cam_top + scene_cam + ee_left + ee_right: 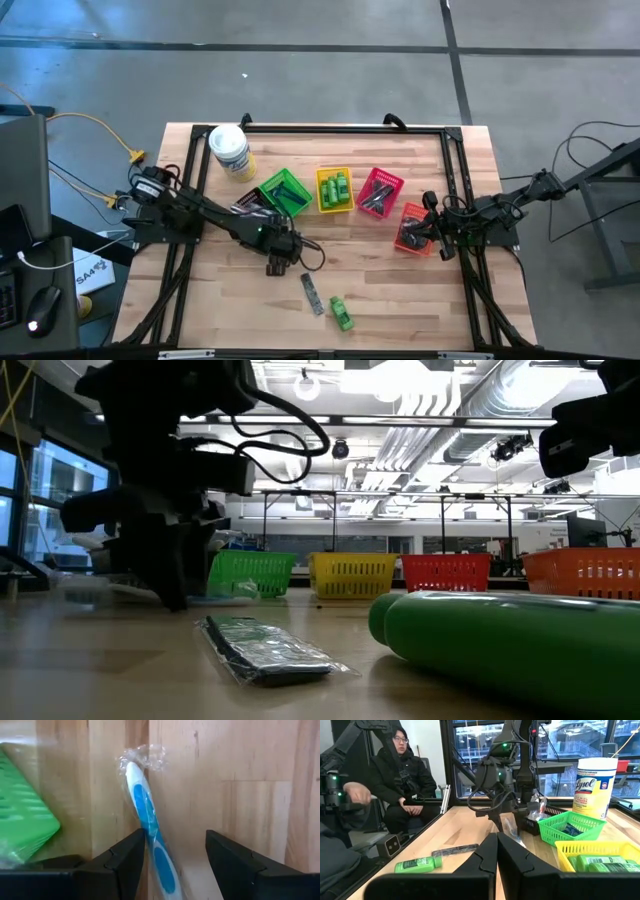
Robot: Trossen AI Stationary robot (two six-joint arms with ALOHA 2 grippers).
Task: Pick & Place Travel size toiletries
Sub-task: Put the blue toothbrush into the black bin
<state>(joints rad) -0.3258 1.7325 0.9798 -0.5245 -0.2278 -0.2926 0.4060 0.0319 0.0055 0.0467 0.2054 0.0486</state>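
Note:
A clear-wrapped stick with a blue and white handle (150, 830) lies flat on the wood, beside the green basket (25, 820). My left gripper (175, 837) is open and low over it, near the table's middle (276, 262); the stick runs between the fingers, close along one of them. A wrapped dark comb (312, 293) and a green mini bottle (342, 313) lie nearer the near edge, also seen as the comb (265, 650) and bottle (520, 650) in the low view. My right gripper (496, 845) is shut and waits by the orange basket (413, 230). My left gripper comes from above with its fingers on either side of the stick's handle (152, 847), lying across it. The handle runs right along the inner edge of one finger (131, 852); whether that finger touches it I cannot tell. The stick lies flat on the table.
Green (283, 192), yellow (335, 188), red (380, 192) and orange baskets stand in a row across the table's middle. A white tub (230, 150) stands at the far left. A black frame (320, 128) borders the table. A person (402, 775) sits beyond the left side.

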